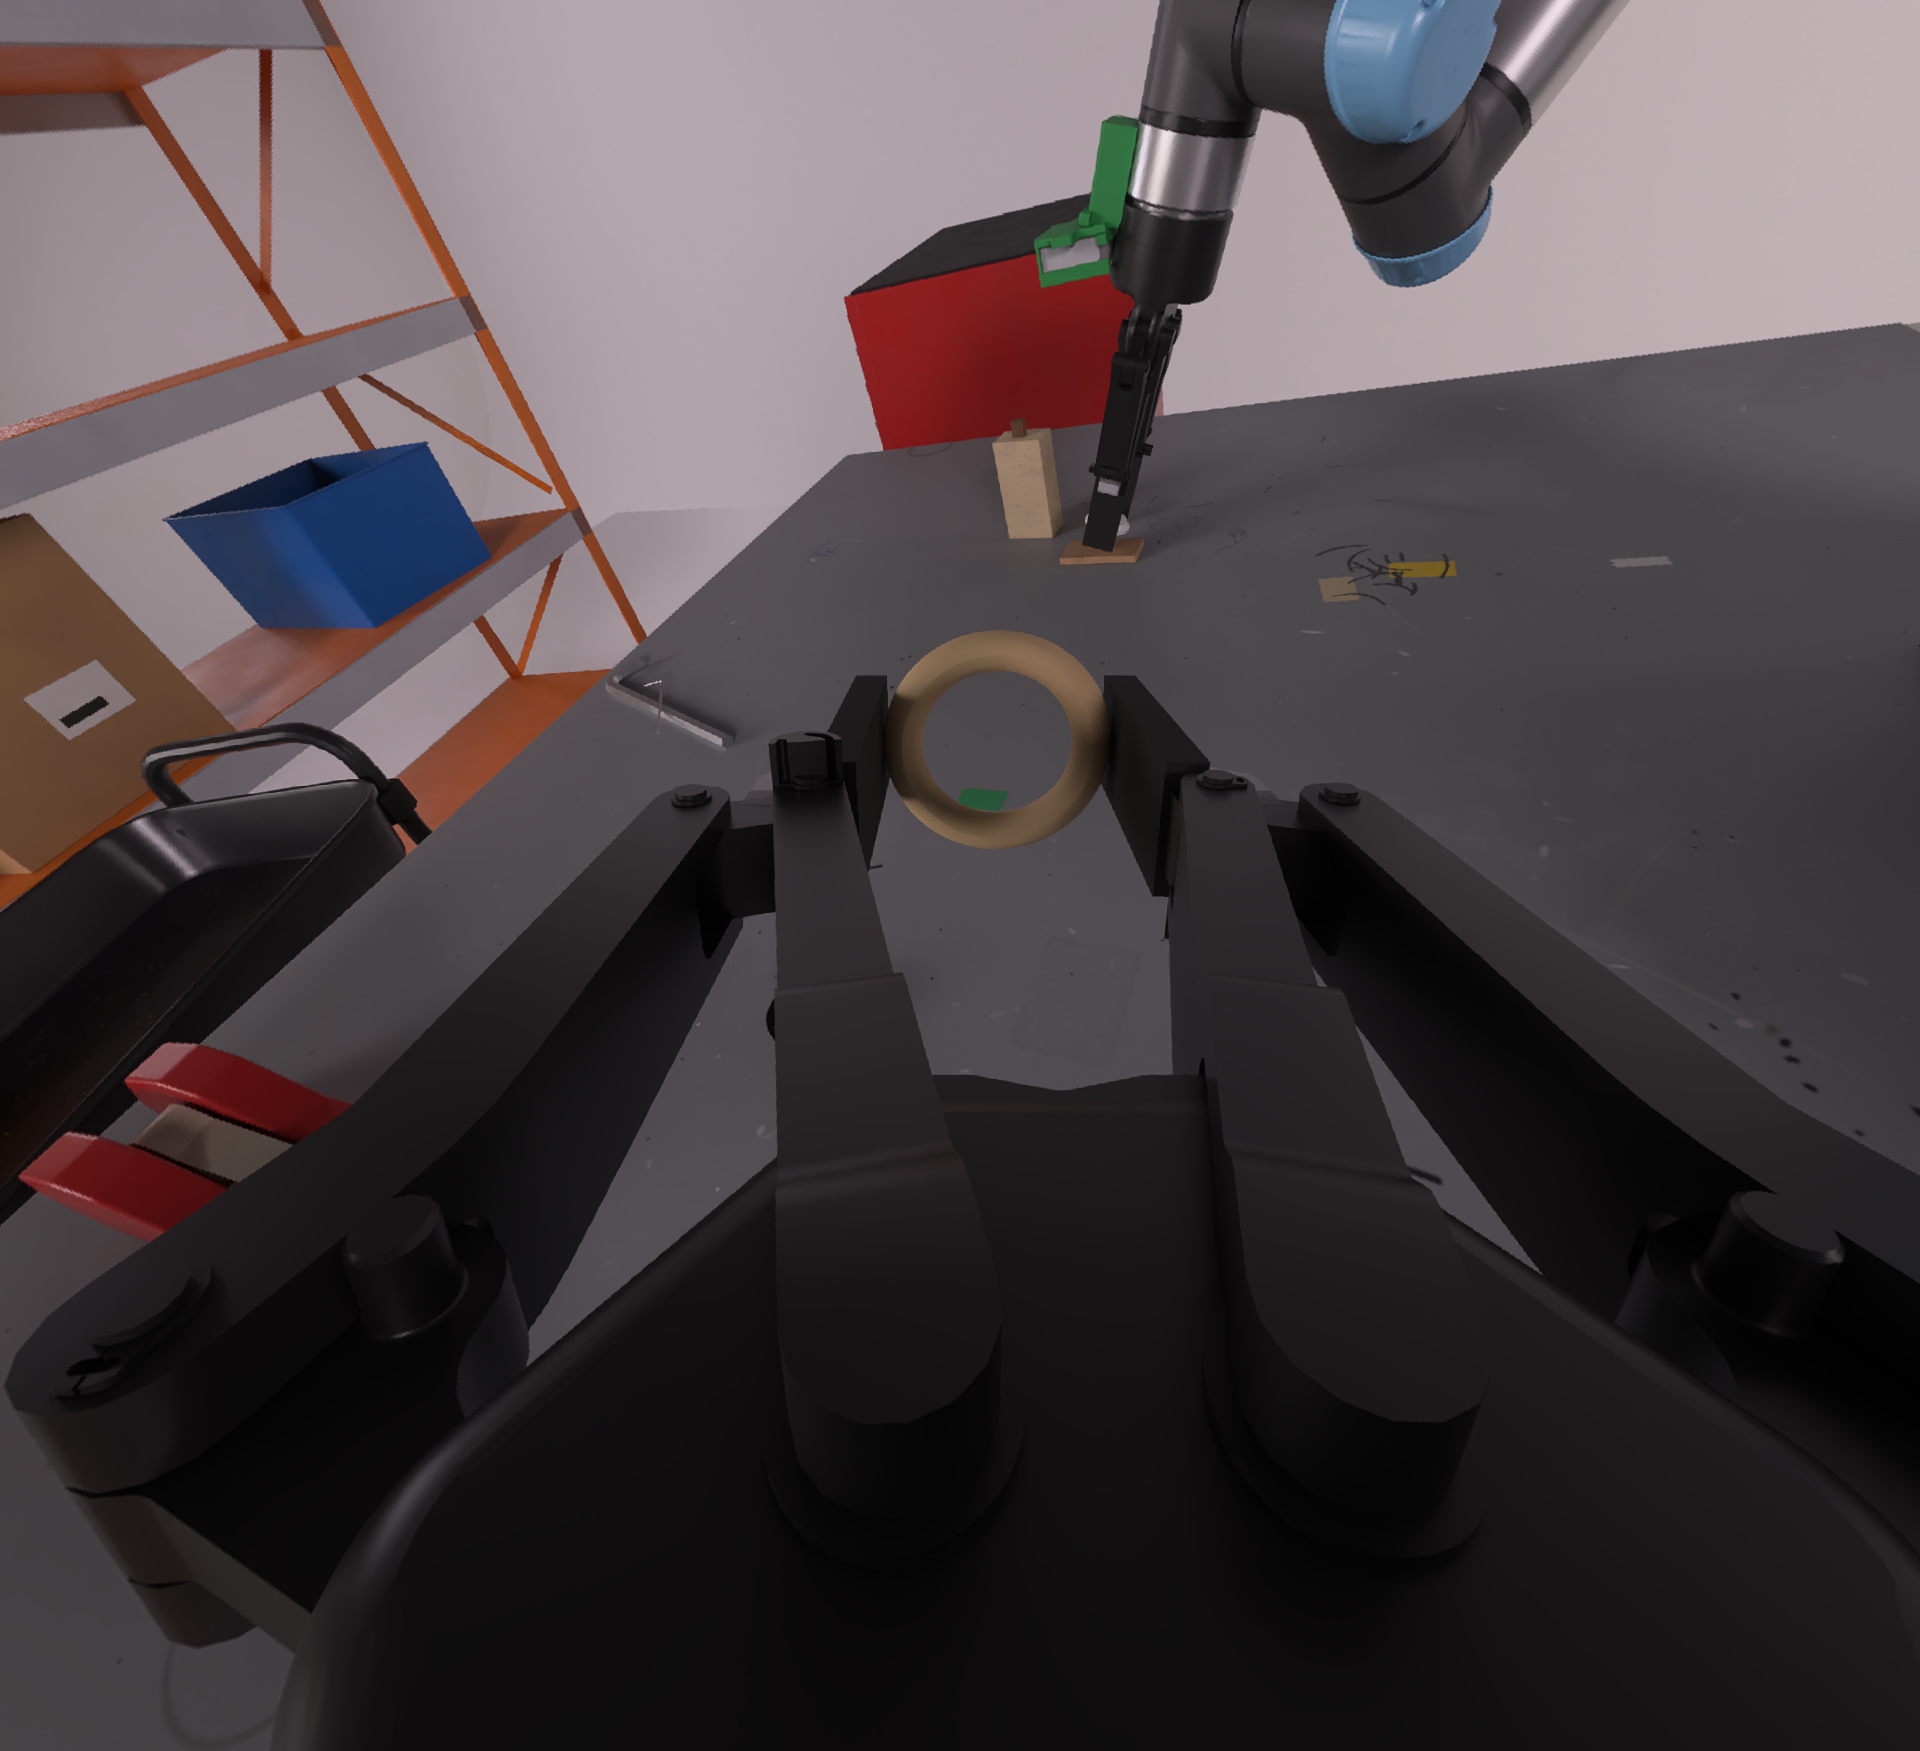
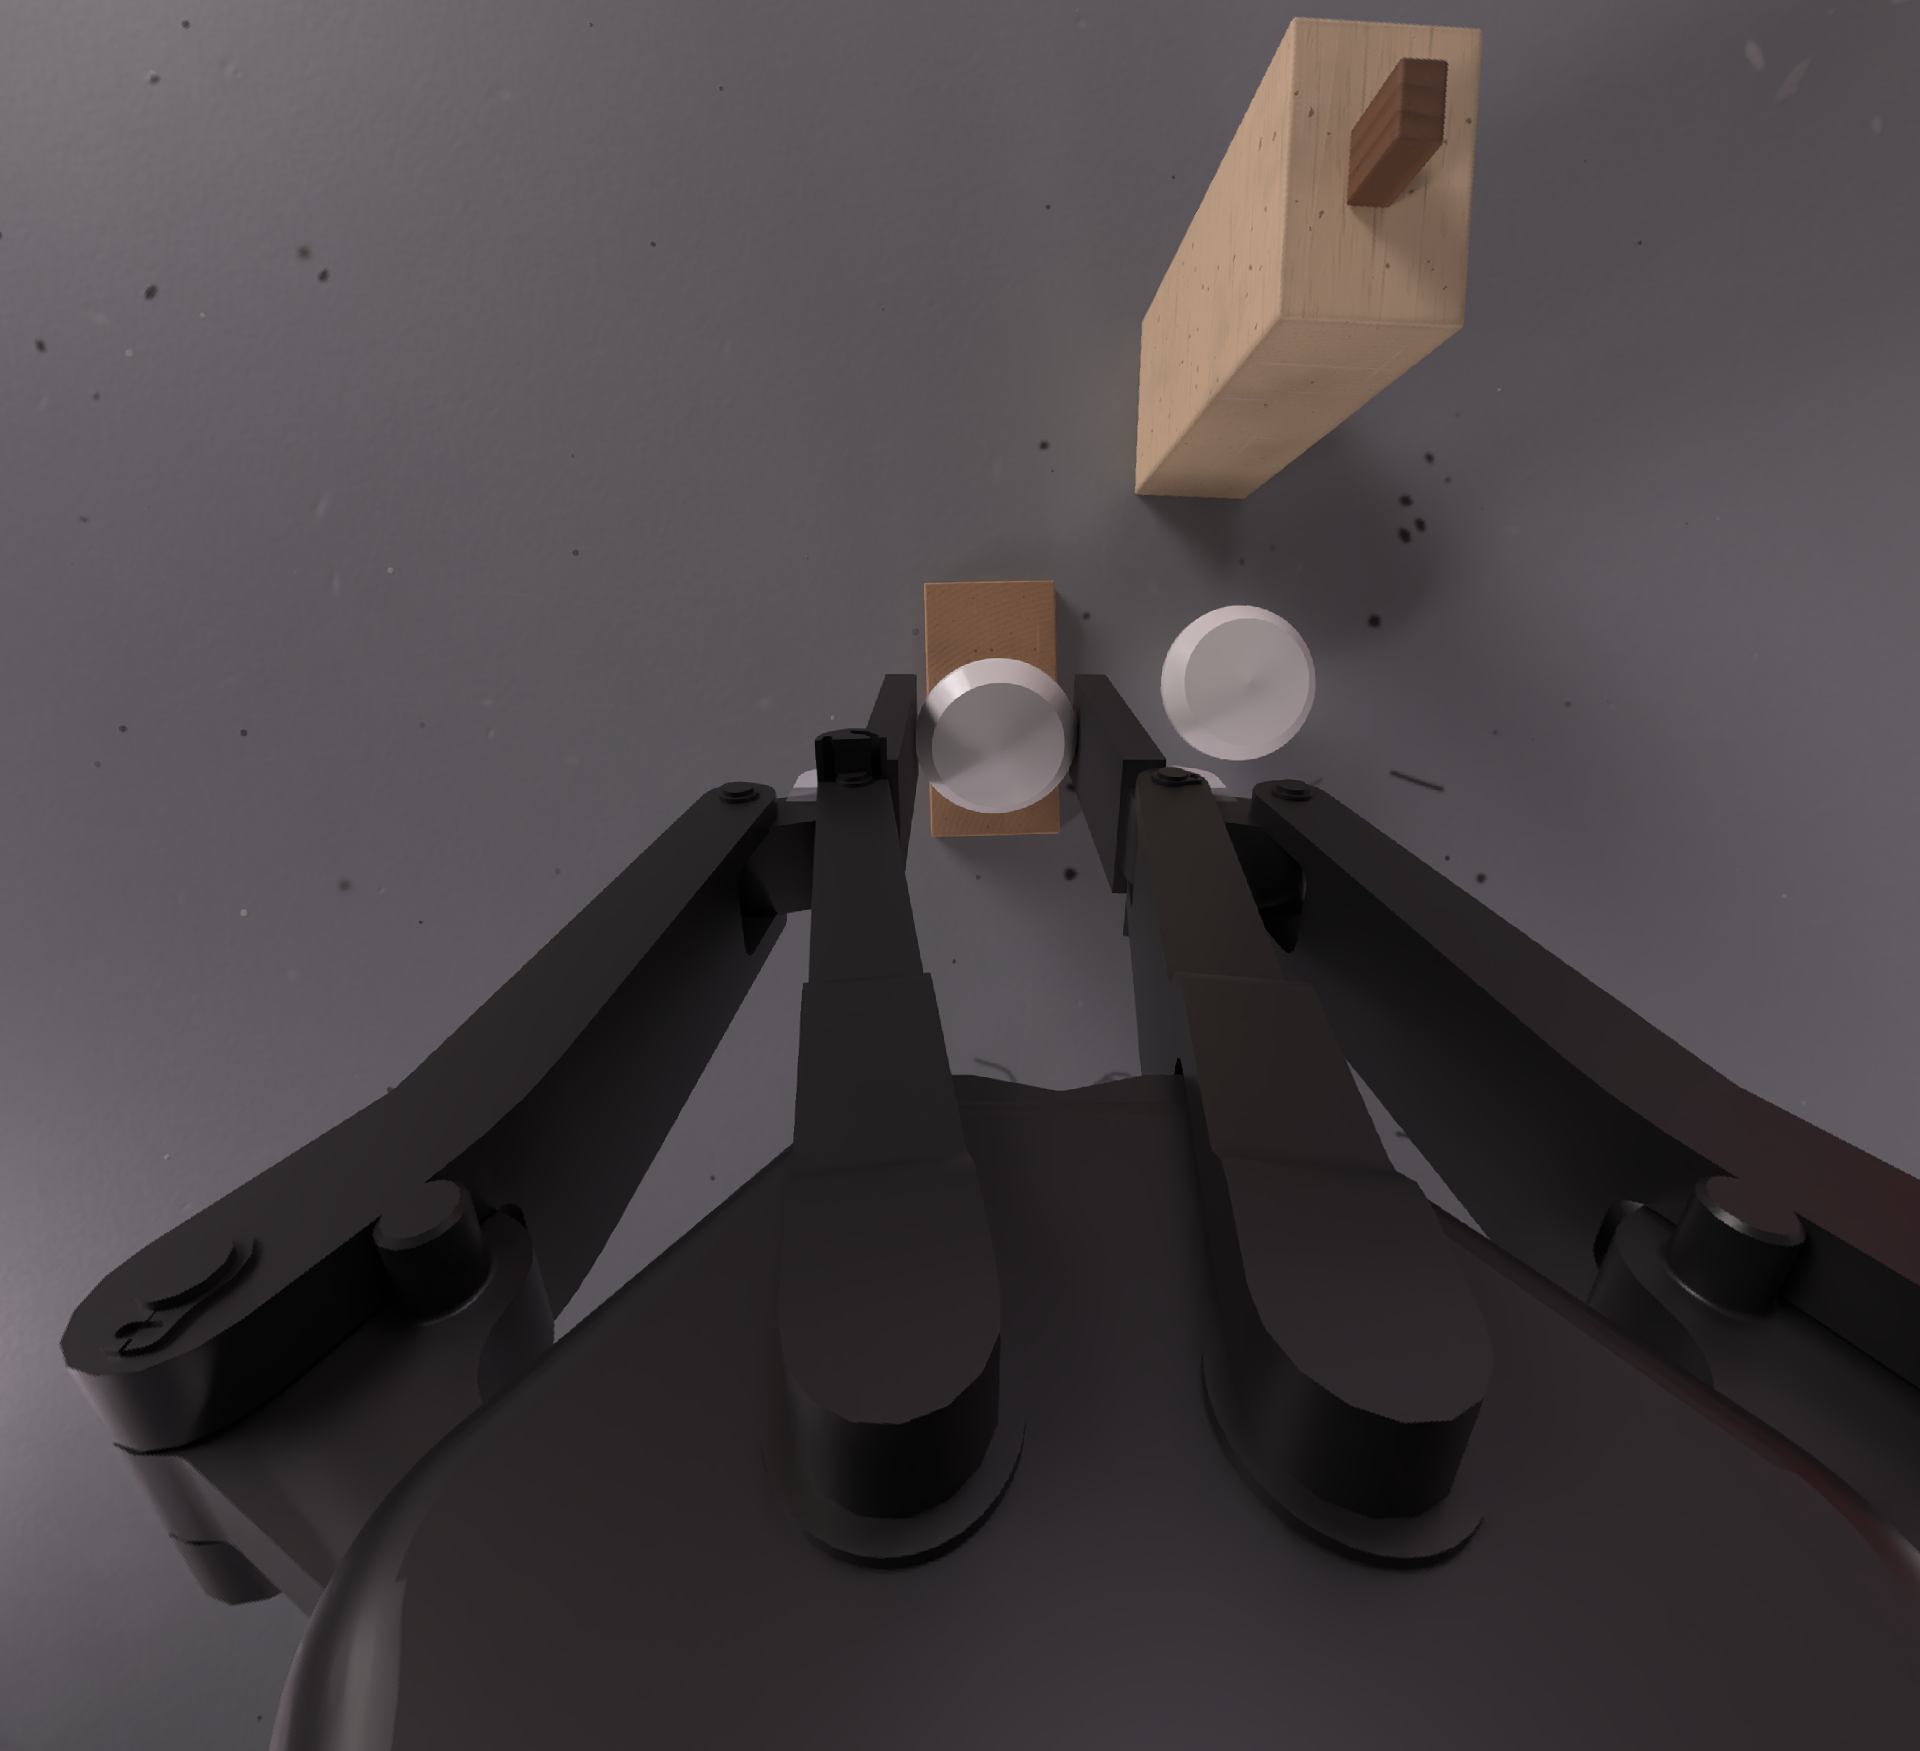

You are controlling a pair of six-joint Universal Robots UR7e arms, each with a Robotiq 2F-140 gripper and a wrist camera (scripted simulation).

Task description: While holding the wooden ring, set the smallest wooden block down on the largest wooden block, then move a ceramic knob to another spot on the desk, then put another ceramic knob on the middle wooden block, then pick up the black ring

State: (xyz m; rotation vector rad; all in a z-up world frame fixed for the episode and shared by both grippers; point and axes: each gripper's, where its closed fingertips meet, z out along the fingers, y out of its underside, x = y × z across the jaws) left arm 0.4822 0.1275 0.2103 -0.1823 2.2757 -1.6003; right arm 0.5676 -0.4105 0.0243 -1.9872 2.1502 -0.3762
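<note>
My left gripper (image 1: 997, 740) is shut on the wooden ring (image 1: 1081, 693) and holds it above the grey desk (image 1: 1558, 766). My right gripper (image 2: 997, 735) points straight down, its fingers closed on the sides of a white ceramic knob (image 2: 997, 751) over the flat mid-brown block (image 2: 990, 621). A second knob (image 2: 1236, 681) stands on the desk just to the right. The tall pale block (image 2: 1299, 267) stands upright with the small dark block (image 2: 1397, 132) on top. The left wrist view shows the right gripper (image 1: 1112, 538), the flat block (image 1: 1101, 550) and the tall block (image 1: 1027, 486) farther off. No black ring is in view.
An orange shelf rack (image 1: 416, 174) with a blue bin (image 1: 332, 538) and a cardboard box (image 1: 73, 704) stands left of the desk. A black tray (image 1: 156, 922) and a red clamp (image 1: 187, 1140) lie at the left edge. A red box (image 1: 977, 340) sits behind.
</note>
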